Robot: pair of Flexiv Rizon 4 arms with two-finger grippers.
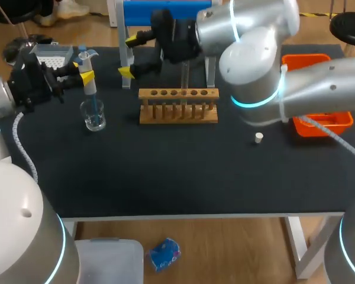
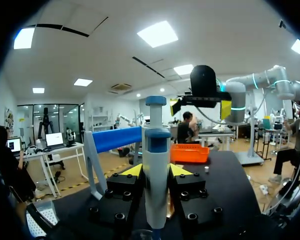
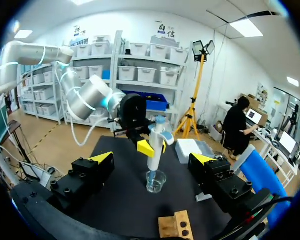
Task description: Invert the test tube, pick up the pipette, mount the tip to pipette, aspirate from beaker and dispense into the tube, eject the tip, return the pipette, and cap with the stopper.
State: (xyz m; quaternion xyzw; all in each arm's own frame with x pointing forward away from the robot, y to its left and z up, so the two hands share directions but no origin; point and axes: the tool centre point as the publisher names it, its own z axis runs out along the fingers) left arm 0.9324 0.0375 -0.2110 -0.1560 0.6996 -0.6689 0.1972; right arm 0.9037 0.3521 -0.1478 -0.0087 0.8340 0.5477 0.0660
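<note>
My left gripper (image 1: pixel 86 70) is shut on the white and blue pipette (image 1: pixel 89 74), which stands upright with its tip down in the glass beaker (image 1: pixel 94 116). In the left wrist view the pipette (image 2: pixel 156 165) sits between the yellow fingertips (image 2: pixel 132 171). My right gripper (image 1: pixel 129 56) hangs open with nothing in it, behind the wooden tube rack (image 1: pixel 177 106). A clear test tube (image 1: pixel 183 80) seems to stand upright in the rack. From the right wrist view, the pipette (image 3: pixel 155 142) and beaker (image 3: pixel 156 181) lie ahead of my right gripper (image 3: pixel 152 160). The small white stopper (image 1: pixel 258 138) lies on the mat.
A tip box (image 1: pixel 52 56) sits at the back left behind the left gripper. The blue pipette stand (image 1: pixel 165 12) rises behind the rack. An orange bin (image 1: pixel 319 121) stands at the right edge, partly behind my right arm.
</note>
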